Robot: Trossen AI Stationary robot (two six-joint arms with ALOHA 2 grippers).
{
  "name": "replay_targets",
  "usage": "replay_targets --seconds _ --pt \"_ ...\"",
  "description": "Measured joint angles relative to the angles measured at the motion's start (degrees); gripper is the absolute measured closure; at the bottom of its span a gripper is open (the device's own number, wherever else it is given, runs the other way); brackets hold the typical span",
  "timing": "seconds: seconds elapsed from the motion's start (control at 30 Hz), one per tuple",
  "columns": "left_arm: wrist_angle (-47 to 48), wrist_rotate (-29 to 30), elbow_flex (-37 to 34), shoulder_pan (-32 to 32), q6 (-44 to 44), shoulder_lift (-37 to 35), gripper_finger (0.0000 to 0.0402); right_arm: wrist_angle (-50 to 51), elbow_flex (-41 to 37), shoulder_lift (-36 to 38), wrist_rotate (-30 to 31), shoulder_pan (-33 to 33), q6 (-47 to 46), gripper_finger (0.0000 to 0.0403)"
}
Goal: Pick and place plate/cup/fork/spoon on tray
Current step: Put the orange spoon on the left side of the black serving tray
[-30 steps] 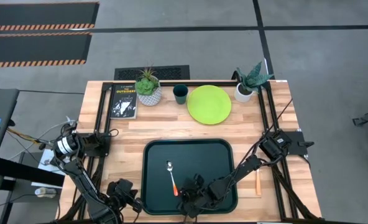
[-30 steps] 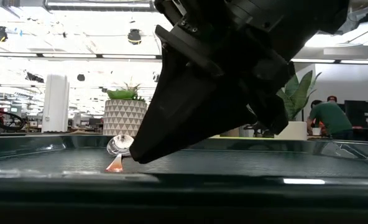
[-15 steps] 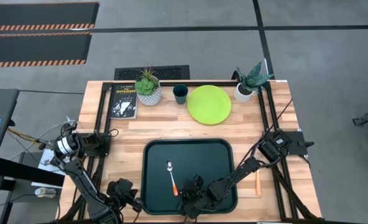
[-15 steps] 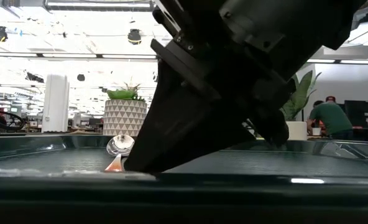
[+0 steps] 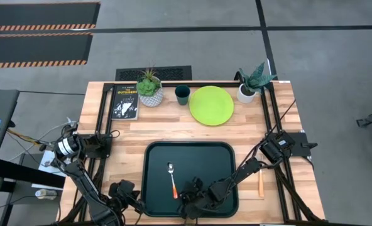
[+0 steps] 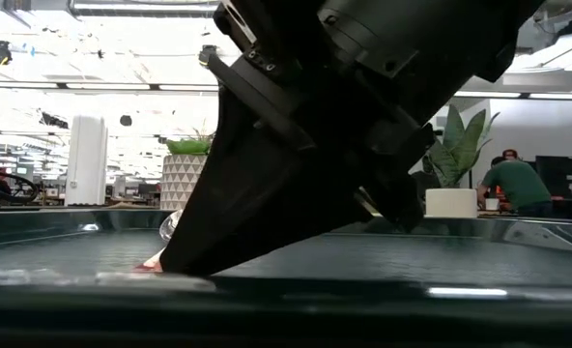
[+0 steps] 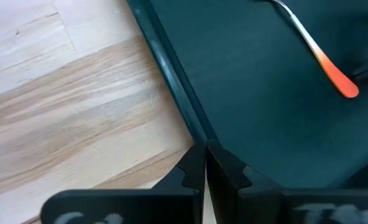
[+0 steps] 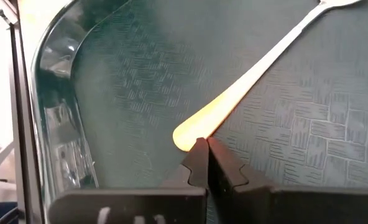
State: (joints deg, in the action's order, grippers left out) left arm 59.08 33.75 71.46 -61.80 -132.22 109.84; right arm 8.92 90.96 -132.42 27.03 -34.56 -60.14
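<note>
The spoon point(image 5: 172, 180) lies flat on the tray point(image 5: 217, 157), bowl toward the far edge, orange handle toward the near edge. My right gripper point(image 5: 185, 201) is shut, low over the tray's near part, its fingertips point(image 8: 201, 149) right at the handle's free end point(image 8: 187, 137). In the low view this gripper point(image 6: 170, 269) hides most of the spoon point(image 6: 168, 227). My left gripper point(image 5: 133, 204) is shut and waits by the tray's near left corner. The plate point(image 5: 212, 105) and the cup point(image 5: 182, 95) stand at the far side. The fork point(image 5: 260, 182) lies on the table right of the tray. My right gripper's shut fingertips come slanting down from the table's right and near side at the free end of the spoon's orange handle point(image 8: 185, 138). I cannot tell whether they touch it. The spoon lies flat on the tray.
Two white pots with plants point(image 5: 150, 89) point(image 5: 252, 85) and a black book point(image 5: 125, 103) stand along the far edge. The tray's raised rim point(image 7: 171, 81) runs just ahead of my left gripper. A person point(image 6: 510, 184) shows in the room behind.
My right gripper has gone down and toward the table's left edge, closing on the spoon's handle end, and now hides most of the spoon in the low view. The spoon has shifted slightly toward the table's left edge.
</note>
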Motion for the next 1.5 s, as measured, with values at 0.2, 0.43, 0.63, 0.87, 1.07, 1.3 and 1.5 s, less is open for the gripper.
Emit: replay_targets --seconds 0.2,0.43,0.63,0.87,1.07,1.3,1.5 --pt "-0.2 -0.6 -0.2 0.0 1.3 0.0 0.0401 -0.3 0.4 -0.1 -0.3 0.1 0.7 0.0384" --pt "1.0 -4.7 -0.5 -1.8 -0.5 0.0 0.0401 1.0 0.8 -0.1 -1.0 0.1 1.3 0.0386" --pt "-1.9 -4.6 -0.5 -2.1 -0.7 1.4 0.0401 2.0 0.9 0.0 -1.0 0.1 1.3 0.0383" --pt "-7.3 -3.1 -0.3 -2.3 -0.6 6.6 0.0402 0.6 0.9 0.0 -1.6 0.2 1.7 0.0384" --pt "-4.9 -3.4 1.7 -1.9 -0.6 6.9 0.0402 -1.0 0.8 0.0 -2.8 0.9 2.2 0.0383" --pt "-7.5 -0.6 3.3 -1.5 -0.2 7.0 0.0401 -2.1 0.8 -0.1 -3.3 1.6 3.3 0.0384" --pt "-7.2 -0.4 3.3 -1.5 -0.1 7.0 0.0401 -2.2 0.8 -0.1 -3.3 1.6 3.7 0.0381"
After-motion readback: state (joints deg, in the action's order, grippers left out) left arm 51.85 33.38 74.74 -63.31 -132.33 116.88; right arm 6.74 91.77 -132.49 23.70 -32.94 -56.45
